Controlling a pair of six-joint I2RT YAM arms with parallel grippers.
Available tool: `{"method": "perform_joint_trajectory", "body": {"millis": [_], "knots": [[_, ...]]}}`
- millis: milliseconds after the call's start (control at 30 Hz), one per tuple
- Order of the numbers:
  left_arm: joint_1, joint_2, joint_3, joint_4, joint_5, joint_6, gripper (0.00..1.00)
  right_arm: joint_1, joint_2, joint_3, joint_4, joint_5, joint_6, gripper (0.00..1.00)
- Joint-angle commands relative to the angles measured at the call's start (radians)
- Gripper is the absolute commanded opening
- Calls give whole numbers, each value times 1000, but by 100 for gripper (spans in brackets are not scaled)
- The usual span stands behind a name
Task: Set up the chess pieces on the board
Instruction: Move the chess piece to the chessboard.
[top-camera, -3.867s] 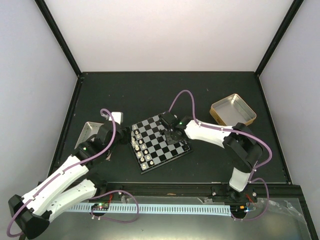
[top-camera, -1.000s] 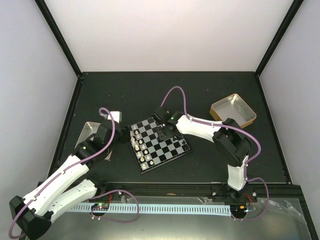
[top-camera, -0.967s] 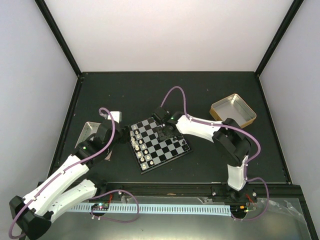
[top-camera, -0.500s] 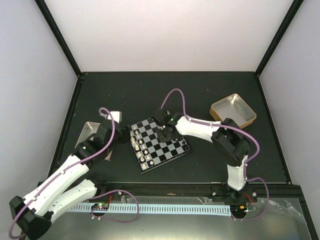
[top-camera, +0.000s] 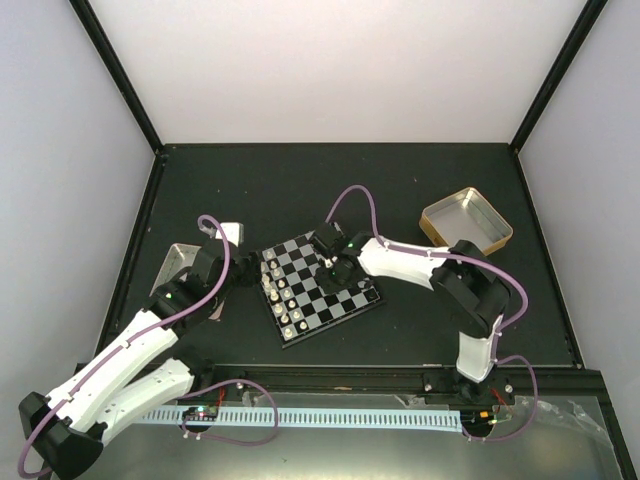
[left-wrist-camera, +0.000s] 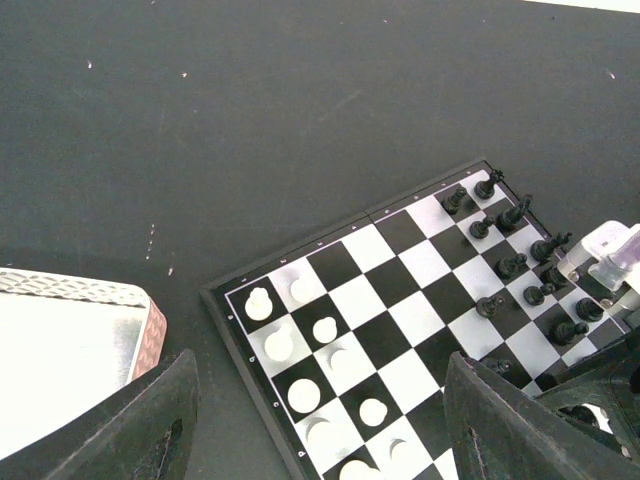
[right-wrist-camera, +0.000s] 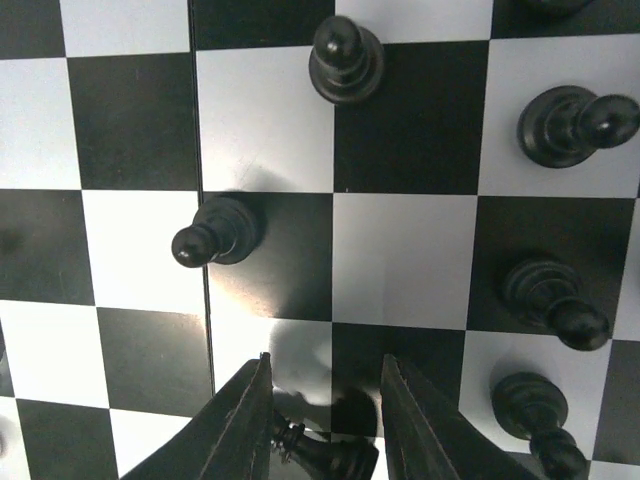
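Observation:
The board (top-camera: 318, 290) lies turned at mid-table, with cream-white chess pieces (top-camera: 280, 300) along its left side and black ones (top-camera: 362, 288) along its right. My right gripper (top-camera: 335, 268) hangs low over the black side. In the right wrist view its fingers (right-wrist-camera: 322, 365) stand apart. A black crowned piece (right-wrist-camera: 325, 458) leans between them, crown against the left finger, base just short of the other. Black pieces (right-wrist-camera: 345, 60) stand on squares (right-wrist-camera: 405, 245) ahead. My left gripper (left-wrist-camera: 320, 430) hovers wide open above the white pieces (left-wrist-camera: 325, 330), holding nothing.
A gold tin (top-camera: 467, 230) sits at the back right. A silver tray (top-camera: 180, 265) with a pink edge (left-wrist-camera: 65, 350) lies left of the board, under my left arm. A small white block (top-camera: 232, 232) is part of that arm's wrist. Black frame posts bound the table.
My right gripper has slid a little to the right over the board's black side, and its fingers have spread slightly. The left arm has stayed still.

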Motion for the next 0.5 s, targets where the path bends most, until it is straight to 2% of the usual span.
{"method": "perform_joint_trajectory", "body": {"millis": [0, 267, 467], "knots": [[5, -6, 3, 20, 6, 4, 69, 4, -30, -21, 3, -35, -7, 31], [6, -13, 0, 17, 10, -1, 68, 5, -105, -70, 76, -61, -22, 33], [6, -20, 0, 16, 13, -1, 68, 13, -132, -108, 99, -88, -93, 36]]}}
